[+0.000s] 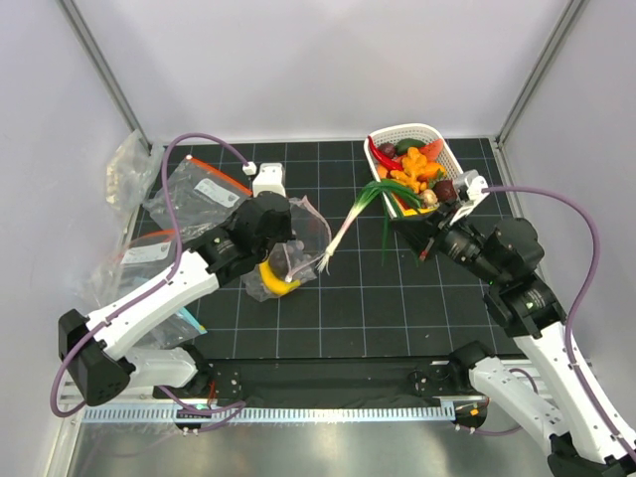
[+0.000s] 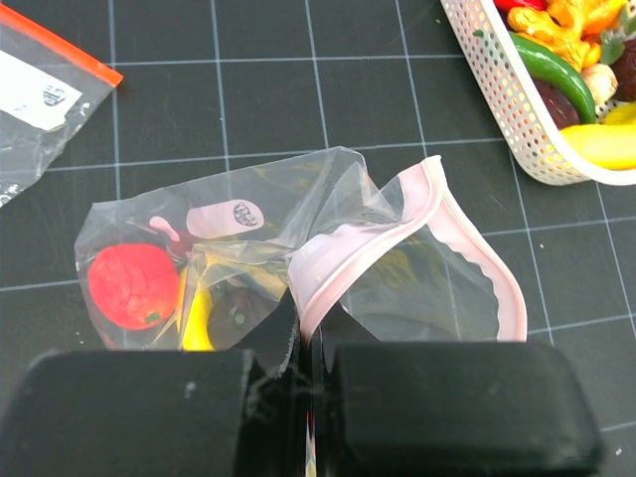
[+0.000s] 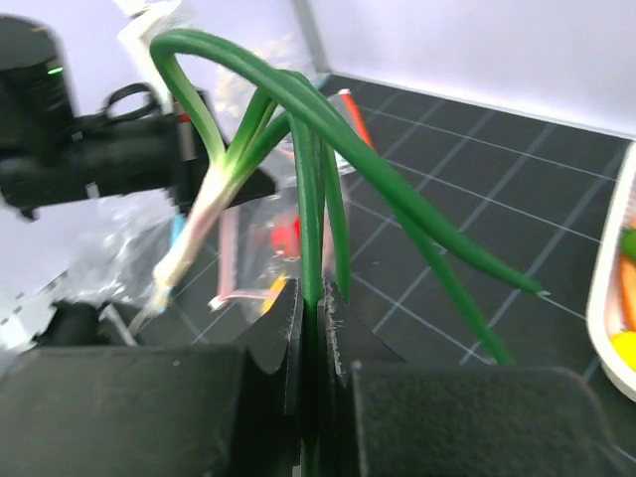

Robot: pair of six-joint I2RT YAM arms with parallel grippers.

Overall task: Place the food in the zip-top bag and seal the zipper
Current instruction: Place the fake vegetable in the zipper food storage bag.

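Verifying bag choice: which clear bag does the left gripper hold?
The pink-zipper bag, food inside, pinched by the left gripper; the orange-zipper bags lie apart, ungripped.

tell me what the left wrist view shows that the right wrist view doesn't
Only left wrist: the left fingers shut on the zip-top bag near its pink zipper, with a dark piece inside. Only right wrist: the right fingers clamped on a green onion, plus the left arm. Both: the bag and the white basket.
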